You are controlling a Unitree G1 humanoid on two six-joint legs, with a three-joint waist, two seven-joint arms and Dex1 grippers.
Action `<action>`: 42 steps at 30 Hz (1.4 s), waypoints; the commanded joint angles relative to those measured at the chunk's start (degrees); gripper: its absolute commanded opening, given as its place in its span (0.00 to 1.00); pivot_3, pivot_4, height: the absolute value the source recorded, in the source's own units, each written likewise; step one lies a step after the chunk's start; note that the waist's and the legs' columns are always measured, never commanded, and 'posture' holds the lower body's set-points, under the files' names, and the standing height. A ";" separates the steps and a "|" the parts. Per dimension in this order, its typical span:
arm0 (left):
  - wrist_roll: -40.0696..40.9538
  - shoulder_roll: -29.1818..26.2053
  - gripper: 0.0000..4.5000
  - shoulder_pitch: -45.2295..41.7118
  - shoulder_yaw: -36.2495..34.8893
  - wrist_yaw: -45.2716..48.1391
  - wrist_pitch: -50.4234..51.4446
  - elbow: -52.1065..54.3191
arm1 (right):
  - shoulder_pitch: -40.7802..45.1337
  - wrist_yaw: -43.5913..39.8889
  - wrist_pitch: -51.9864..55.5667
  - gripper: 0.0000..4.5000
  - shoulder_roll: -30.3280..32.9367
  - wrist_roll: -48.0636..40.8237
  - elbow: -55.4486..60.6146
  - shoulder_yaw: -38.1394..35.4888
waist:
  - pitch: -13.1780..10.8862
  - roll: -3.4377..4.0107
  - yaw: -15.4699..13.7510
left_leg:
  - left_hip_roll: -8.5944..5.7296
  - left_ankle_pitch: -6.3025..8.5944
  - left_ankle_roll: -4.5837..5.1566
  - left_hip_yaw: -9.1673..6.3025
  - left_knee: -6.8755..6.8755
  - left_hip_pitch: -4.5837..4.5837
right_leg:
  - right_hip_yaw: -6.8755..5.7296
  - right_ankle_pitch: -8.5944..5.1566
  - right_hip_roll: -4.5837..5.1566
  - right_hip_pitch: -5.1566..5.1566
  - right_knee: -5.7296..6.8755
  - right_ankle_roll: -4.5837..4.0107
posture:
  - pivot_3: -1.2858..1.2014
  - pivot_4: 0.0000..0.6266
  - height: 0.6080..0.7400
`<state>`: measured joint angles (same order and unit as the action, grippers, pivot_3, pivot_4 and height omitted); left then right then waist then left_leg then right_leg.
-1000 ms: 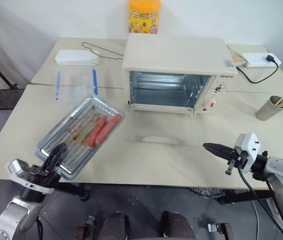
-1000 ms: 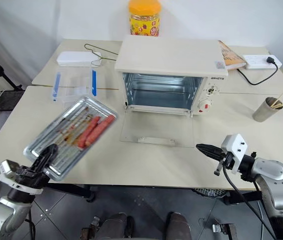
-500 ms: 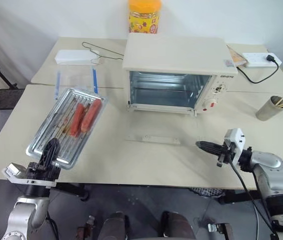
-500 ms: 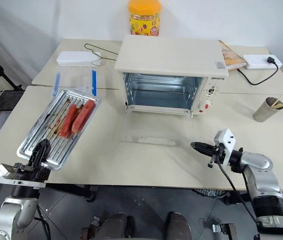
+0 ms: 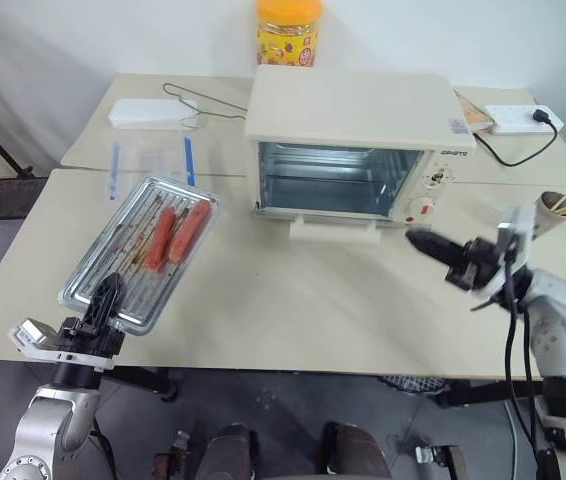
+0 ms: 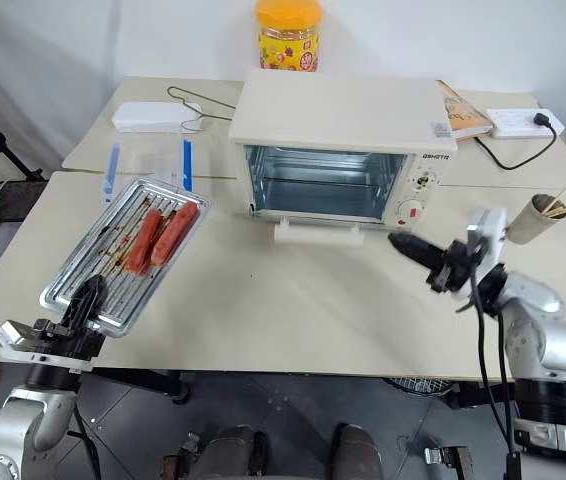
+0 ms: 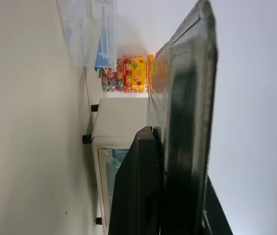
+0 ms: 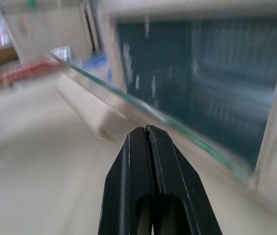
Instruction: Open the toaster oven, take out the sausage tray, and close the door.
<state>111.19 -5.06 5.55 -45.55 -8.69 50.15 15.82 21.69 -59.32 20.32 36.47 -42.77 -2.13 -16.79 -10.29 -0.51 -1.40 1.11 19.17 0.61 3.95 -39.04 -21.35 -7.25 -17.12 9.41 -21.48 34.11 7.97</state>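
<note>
The cream toaster oven (image 5: pixel 353 110) stands at the back centre of the table, its inside bare. Its glass door hangs half raised, with the bar handle (image 5: pixel 333 229) lifted off the table. My right gripper (image 5: pixel 415 238) is shut and empty, its tip by the door's right edge (image 8: pixel 143 110); I cannot tell whether it touches. The sausage tray (image 5: pixel 128 275), shiny metal with two red sausages (image 5: pixel 178 233), is over the left of the table. My left gripper (image 5: pixel 110 290) is shut on the tray's near edge.
A clear plastic box with blue clips (image 5: pixel 148 162) lies just beyond the tray. A white case (image 5: pixel 148 112), a wire hanger (image 5: pixel 198 100) and a yellow jar (image 5: pixel 288 30) stand at the back. A power strip (image 5: pixel 523 120) and a cup of sticks (image 5: pixel 553 213) are at the right.
My right gripper has risen toward the oven, and the door has gone from lying flat to half raised. The tray swung left and straightened in my left gripper.
</note>
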 commanded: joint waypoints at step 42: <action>-34.93 -15.38 0.00 -47.59 42.99 23.90 29.34 -48.99 | -56.05 -0.60 1.18 1.00 2.82 -6.90 40.33 -31.98 | 0.01 0.07 -2.06 | -0.22 0.16 0.22 0.78 0.14 0.07 | 0.56 0.22 -0.01 -0.05 -0.33 0.40 | 0.52 0.24 1.00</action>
<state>79.85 -21.92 -41.72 -3.47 12.83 79.99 -31.01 -33.55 -59.66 22.44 39.78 -48.35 36.41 -46.40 -10.28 -0.43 -3.47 0.89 19.33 0.83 4.77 -38.92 -21.28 -6.70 -16.90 9.42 -21.52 33.77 8.38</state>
